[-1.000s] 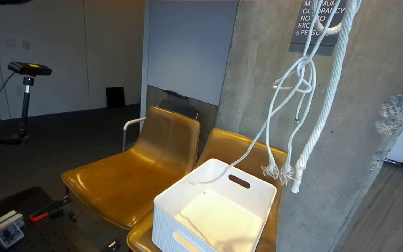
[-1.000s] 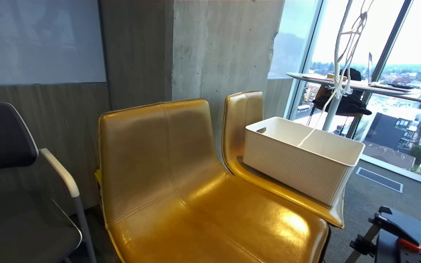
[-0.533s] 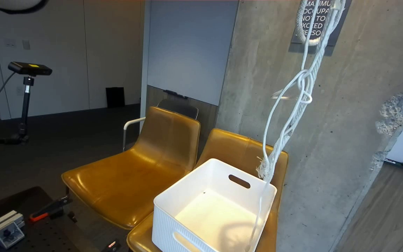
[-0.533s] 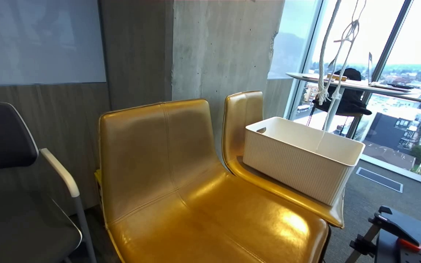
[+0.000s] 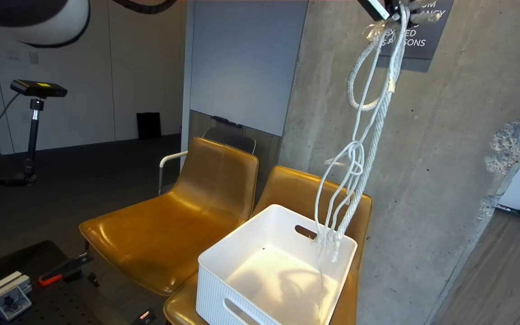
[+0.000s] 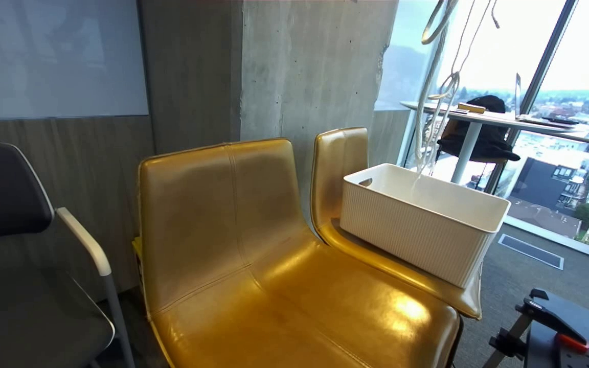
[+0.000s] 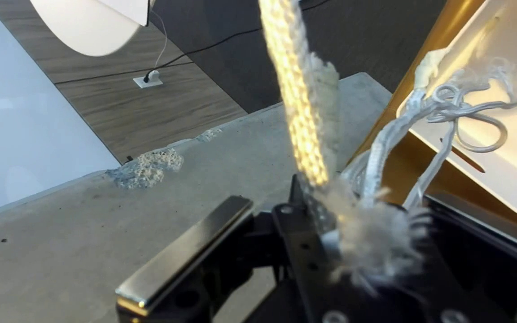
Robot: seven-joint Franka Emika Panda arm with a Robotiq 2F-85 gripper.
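My gripper (image 5: 394, 17) shows at the top edge of an exterior view. It is shut on a bundle of white ropes (image 5: 375, 135) that hangs from it. The bundle has a thick rope, a short loop and thin knotted cords; the ropes also show in an exterior view (image 6: 430, 87). The lower ends hang at and partly inside a white ribbed bin (image 5: 215, 289). In the wrist view the gripper (image 7: 346, 204) is partly hidden by a blurred frayed rope end (image 7: 375, 237). A thick rope hangs down from the jaws.
The bin stands on a tan leather chair (image 5: 345, 198); another tan chair (image 6: 212, 204) stands beside it. A concrete pillar (image 5: 458, 149) is behind the ropes. A camera on a stand (image 5: 39, 88) and a dark bench with an orange-handled tool (image 6: 573, 341) are near.
The gripper has come down into view at the top with the ropes. The ropes have swung and lowered, so their ends now reach the bin. An arm link has entered at the upper left.
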